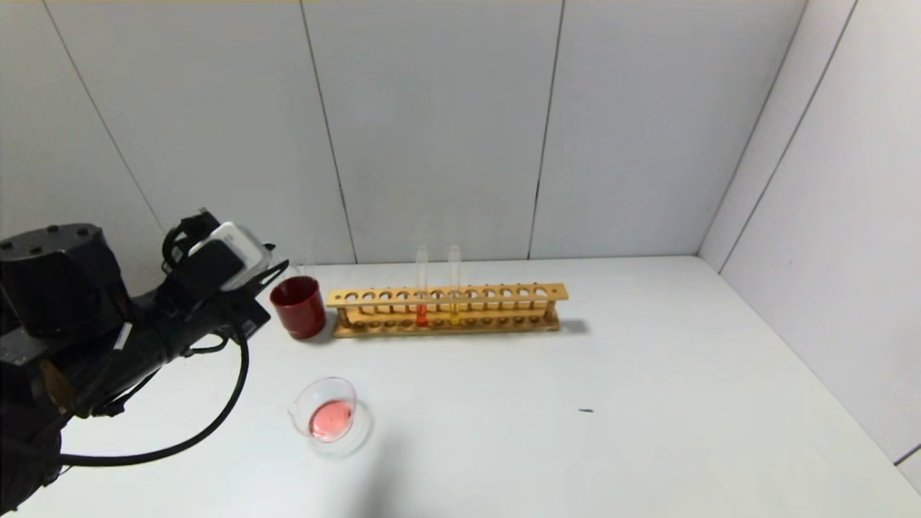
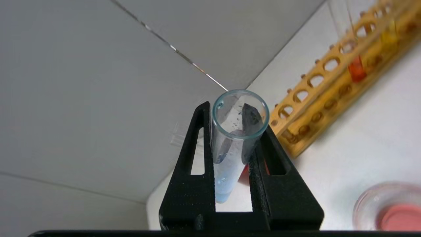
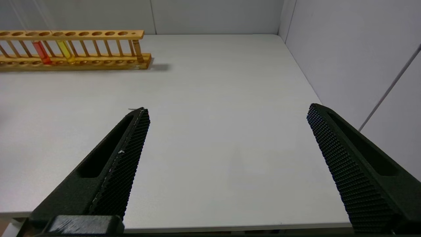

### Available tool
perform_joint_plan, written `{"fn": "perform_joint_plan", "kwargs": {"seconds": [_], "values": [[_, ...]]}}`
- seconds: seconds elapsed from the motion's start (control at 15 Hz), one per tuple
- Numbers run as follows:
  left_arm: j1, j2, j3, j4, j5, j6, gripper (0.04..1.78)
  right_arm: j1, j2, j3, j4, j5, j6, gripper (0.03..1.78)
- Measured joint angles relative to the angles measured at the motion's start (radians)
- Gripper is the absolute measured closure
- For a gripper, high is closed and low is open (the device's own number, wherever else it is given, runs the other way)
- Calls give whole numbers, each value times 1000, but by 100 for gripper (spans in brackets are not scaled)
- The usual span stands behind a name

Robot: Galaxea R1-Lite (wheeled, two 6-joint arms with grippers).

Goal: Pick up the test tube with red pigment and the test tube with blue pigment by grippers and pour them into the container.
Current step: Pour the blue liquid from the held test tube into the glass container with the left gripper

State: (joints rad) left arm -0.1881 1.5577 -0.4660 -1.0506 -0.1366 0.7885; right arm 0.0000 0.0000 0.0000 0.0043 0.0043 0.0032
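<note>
My left gripper [image 1: 279, 272] [image 2: 228, 110] is shut on the test tube with blue pigment [image 2: 230, 154], a clear glass tube with a little pale blue liquid at its bottom, mouth toward the camera. It holds the tube beside the dark red cup [image 1: 298, 307], at the table's back left. The container [image 1: 329, 417], a low glass dish, holds pink-red liquid and stands in front of the cup; it also shows in the left wrist view [image 2: 388, 210]. The test tube with red pigment stands in the wooden rack. My right gripper [image 3: 227, 112] is open and empty above the table's right part.
A wooden rack [image 1: 447, 309] stands at the back middle, holding a tube with deep red-orange liquid [image 1: 422, 302] and a yellow-liquid tube [image 1: 454, 298]. A small dark speck [image 1: 586, 411] lies on the white table. Walls close in behind and at right.
</note>
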Motion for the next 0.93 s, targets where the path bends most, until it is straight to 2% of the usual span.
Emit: {"fn": "perform_joint_plan", "kwargs": {"seconds": [0.13, 0.33, 0.67, 0.93], "values": [[4, -7, 76, -66, -39, 107, 149, 0, 0, 0, 0, 0, 0, 6], [7, -4, 163, -121, -59, 158, 149, 0, 0, 0, 0, 0, 0, 6], [52, 81, 172, -184, -177, 295, 149, 0, 0, 0, 0, 0, 0, 6], [62, 147, 166, -186, -194, 385, 149, 0, 0, 0, 0, 0, 0, 6]]}}
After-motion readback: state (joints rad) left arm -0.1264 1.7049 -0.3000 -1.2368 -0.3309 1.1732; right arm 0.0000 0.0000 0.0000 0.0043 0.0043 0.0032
